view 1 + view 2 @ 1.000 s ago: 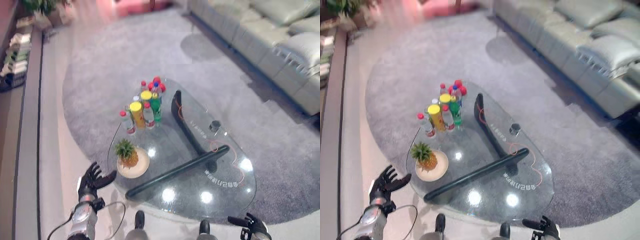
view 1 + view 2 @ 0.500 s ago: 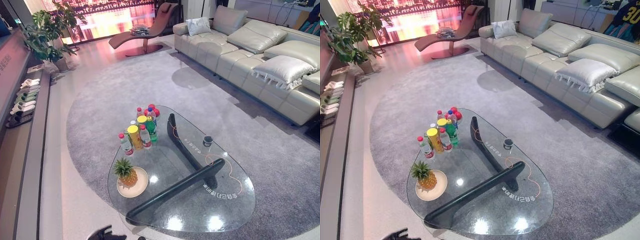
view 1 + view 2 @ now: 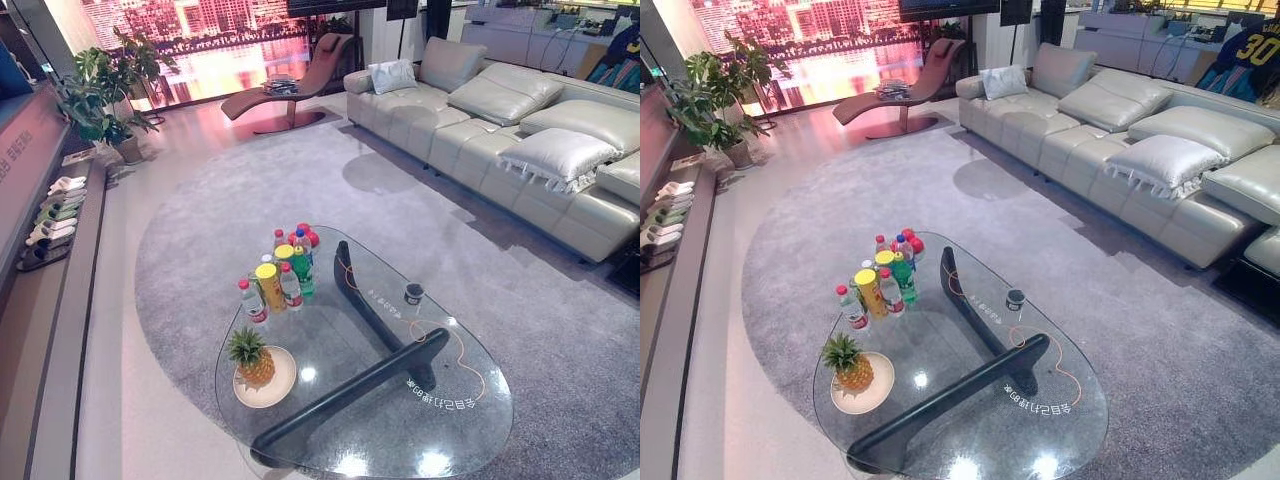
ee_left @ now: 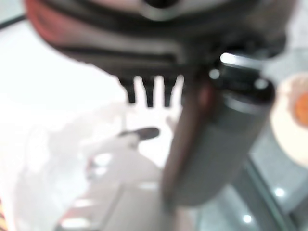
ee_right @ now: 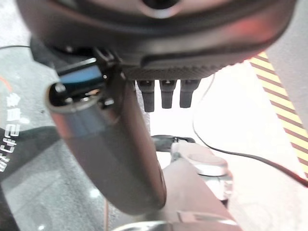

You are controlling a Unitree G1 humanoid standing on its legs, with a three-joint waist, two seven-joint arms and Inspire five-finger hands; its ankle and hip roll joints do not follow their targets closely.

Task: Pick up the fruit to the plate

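Glass surface (image 3: 440, 440) on the grey rug shows me the pineapple (image 3: 252, 358) already upright on the plate (image 3: 284, 382), near the bottles (image 3: 277, 282), while both hands hang low with fingers straight, left hand (image 4: 149, 91) nearer, right hand (image 5: 166, 94) farther.

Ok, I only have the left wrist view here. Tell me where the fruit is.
Observer: The pineapple stands upright on the beige plate, at the near left end of the glass table.
Operator: Give me what else is on that table.
Observer: A cluster of bottles stands beyond the plate, with red round things behind them.
Operator: Now report the right hand.
Observer: In its wrist view the right hand has straight fingers and holds nothing.
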